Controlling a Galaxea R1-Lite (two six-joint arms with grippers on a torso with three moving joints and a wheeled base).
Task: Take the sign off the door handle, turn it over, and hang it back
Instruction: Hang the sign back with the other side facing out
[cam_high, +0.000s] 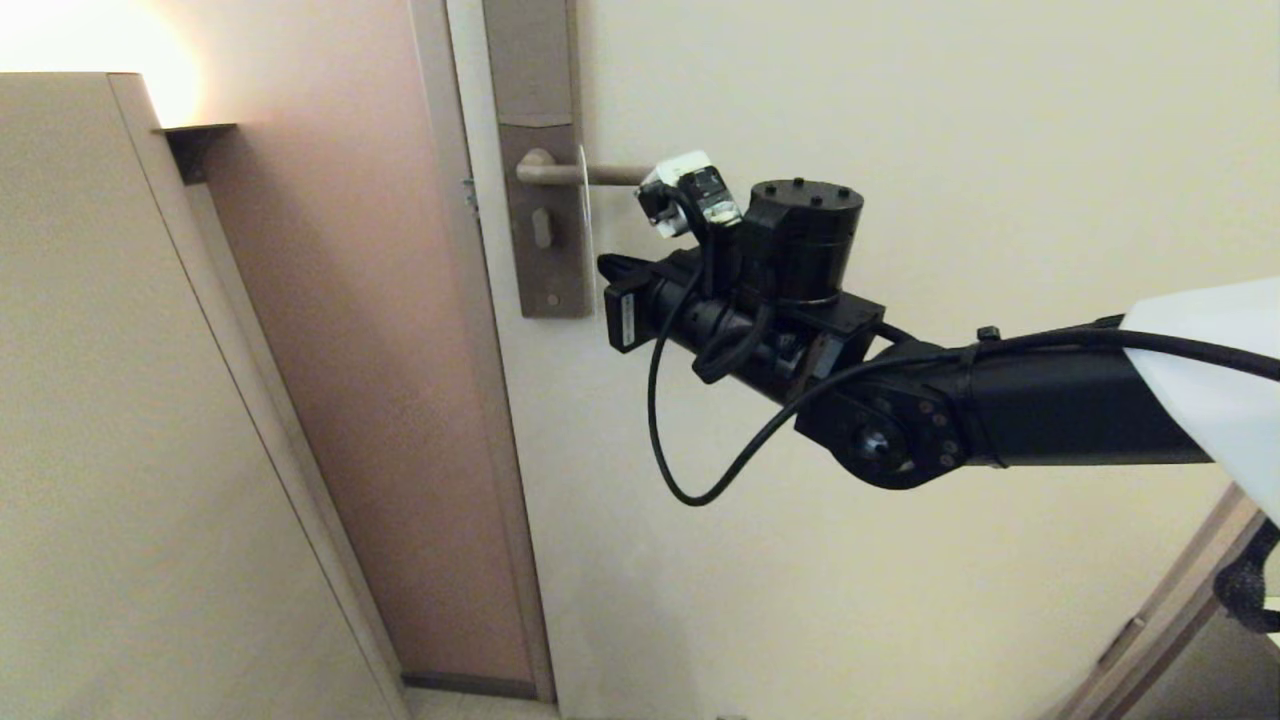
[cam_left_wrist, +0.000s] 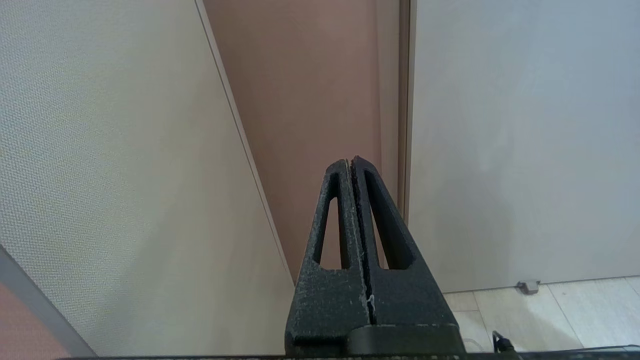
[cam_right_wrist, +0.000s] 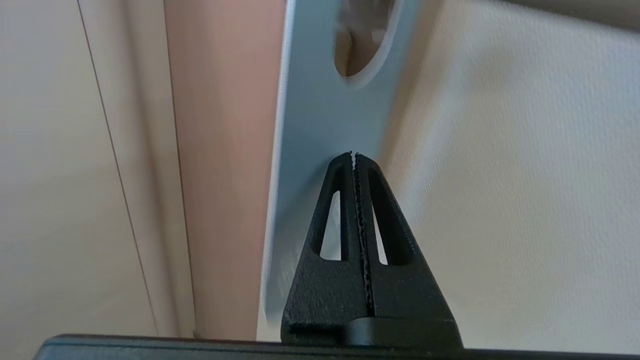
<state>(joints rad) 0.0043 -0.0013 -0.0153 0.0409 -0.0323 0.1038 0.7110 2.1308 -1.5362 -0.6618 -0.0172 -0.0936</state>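
The robot's right gripper (cam_right_wrist: 354, 156), its fingers pressed together, reaches up to the sign (cam_right_wrist: 320, 130) hanging on the door handle (cam_high: 575, 173); the wrist view shows the closed tips against the sign's lower part, though whether they actually pinch an edge or merely touch the face cannot be told. The risk from here looks plain: if the fingers hold nothing, any lift would simply nudge the sign along the lever or set it swinging; if they do hold it, pulling at an angle could catch the rim of the round hole (cam_right_wrist: 362, 45) on the lever's tip and bend the thin card or tear it from the grip. The sign hangs edge-on to the head camera, a slim pale sliver just beside the tall brown-grey plate (cam_high: 545, 220), threaded on the beige lever. Seen close, it shows a flat, pale bluish-grey face with a smooth outline; no lettering can be made out. The left gripper (cam_left_wrist: 350, 162), also pressed together and empty, points at the wall beside the door (cam_high: 900, 120).
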